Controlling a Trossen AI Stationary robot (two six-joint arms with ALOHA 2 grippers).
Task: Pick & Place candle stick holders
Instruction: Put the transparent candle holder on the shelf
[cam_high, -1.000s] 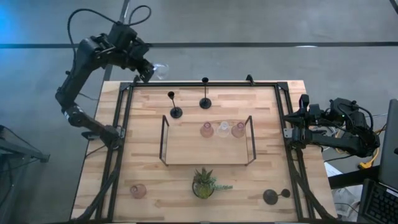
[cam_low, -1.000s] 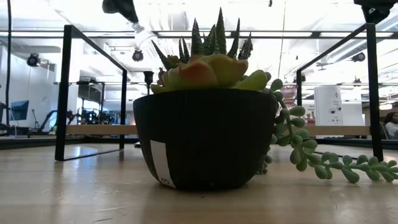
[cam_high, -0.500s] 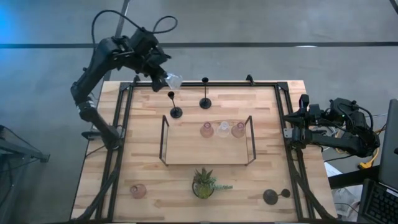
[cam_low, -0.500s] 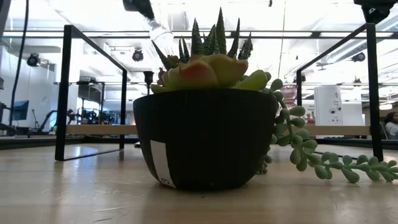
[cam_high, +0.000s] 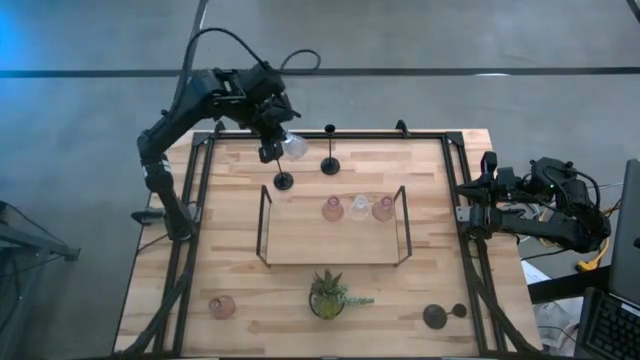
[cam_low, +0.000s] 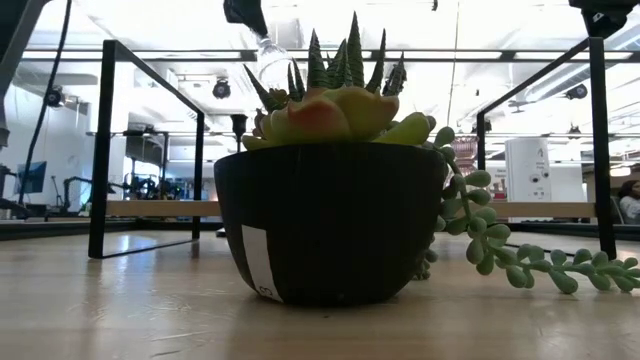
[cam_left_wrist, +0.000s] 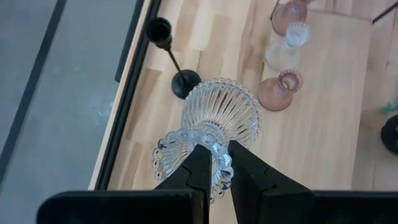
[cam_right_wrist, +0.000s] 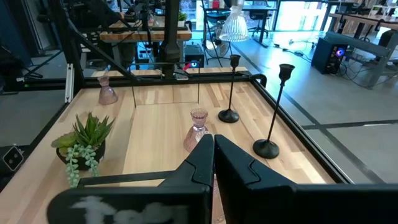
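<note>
My left gripper (cam_high: 277, 139) is shut on a clear ribbed glass candle holder (cam_high: 293, 147), high over the table's far left part, just above a black thin-stemmed holder (cam_high: 283, 178). A second black holder (cam_high: 330, 160) stands to its right. A third stands upright at the near right (cam_high: 440, 316). Two pink glass holders (cam_high: 333, 208) (cam_high: 383, 208) and a clear one (cam_high: 359, 207) stand in the wire-framed tray (cam_high: 300, 245). Another pink holder (cam_high: 222, 306) stands near left. My right gripper (cam_right_wrist: 212, 146) is shut and empty at the table's right edge. My left gripper pinches the clear holder's beaded rim (cam_left_wrist: 219, 149) between its two fingers, at the end nearest the wrist. The fingers slant down from the far left. The holder is lifted clear and hangs tilted, its ribbed bell (cam_left_wrist: 222, 111) pointing away from the fingers toward the table.
A green potted plant (cam_high: 328, 293) stands at the near middle and fills the low view (cam_low: 330, 220). A black frame rail (cam_high: 330, 133) runs along the table's far edge and sides. Bare wood lies to the left and right of the tray.
My left gripper has carried the clear holder from beyond the table's far left corner toward the right and near edge, in over the far rail. It now hangs above the left black holder. The holder has stayed clear of the table.
</note>
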